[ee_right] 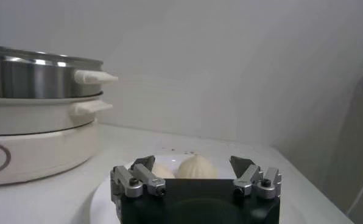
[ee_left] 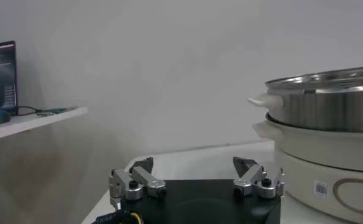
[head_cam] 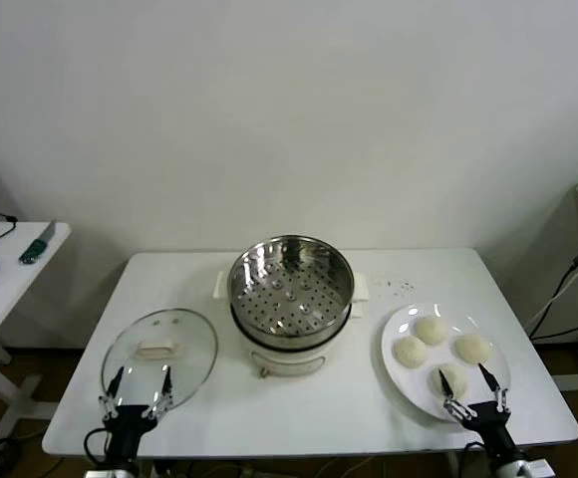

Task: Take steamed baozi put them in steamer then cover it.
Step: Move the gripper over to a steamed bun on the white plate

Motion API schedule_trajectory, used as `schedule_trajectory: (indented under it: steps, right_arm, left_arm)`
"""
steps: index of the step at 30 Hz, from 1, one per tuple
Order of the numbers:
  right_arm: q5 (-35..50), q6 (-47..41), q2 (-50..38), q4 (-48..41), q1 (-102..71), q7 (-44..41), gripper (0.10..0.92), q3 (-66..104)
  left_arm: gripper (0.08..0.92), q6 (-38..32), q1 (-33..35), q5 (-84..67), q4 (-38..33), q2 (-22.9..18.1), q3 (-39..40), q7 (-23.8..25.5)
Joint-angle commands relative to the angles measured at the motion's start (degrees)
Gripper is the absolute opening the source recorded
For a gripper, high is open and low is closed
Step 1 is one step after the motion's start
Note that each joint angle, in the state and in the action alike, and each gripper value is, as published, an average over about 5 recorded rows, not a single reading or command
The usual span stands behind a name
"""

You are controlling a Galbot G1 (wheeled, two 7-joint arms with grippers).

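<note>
The steamer (head_cam: pixel 291 289), a shiny steel basket with a perforated floor on a white pot base, stands uncovered and empty at the middle of the white table (head_cam: pixel 349 408), with its clear glass lid (head_cam: pixel 159 358) lying flat on the table to the robot's left of it. Four steamed baozi (head_cam: pixel 432 330) sit together on a white plate (head_cam: pixel 399 370) to the right of the steamer. The left gripper (head_cam: pixel 138 380) hovers over the near edge of the lid with jaws spread wide and empty, and the right gripper (head_cam: pixel 466 382) hangs at the plate's near rim just beside the nearest bun, jaws likewise wide and empty.
</note>
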Motion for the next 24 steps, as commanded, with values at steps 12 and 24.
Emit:
schedule_trajectory:
  steps: [12, 24]
  right_arm:
    - [-16.94, -21.69, -35.24, -7.99, 24.38, -36.44, 0.823, -6.03]
    - [-26.98, -17.48, -44.35, -22.47, 65.96, -50.6, 0.823, -49.18]
  left_arm:
    - [0.823, 0.11, 0.15, 1.43, -0.82, 0.46, 0.56, -0.34]
    - [0.823, 1.89, -0.43, 1.82, 0.02, 1.04, 0.58, -1.13]
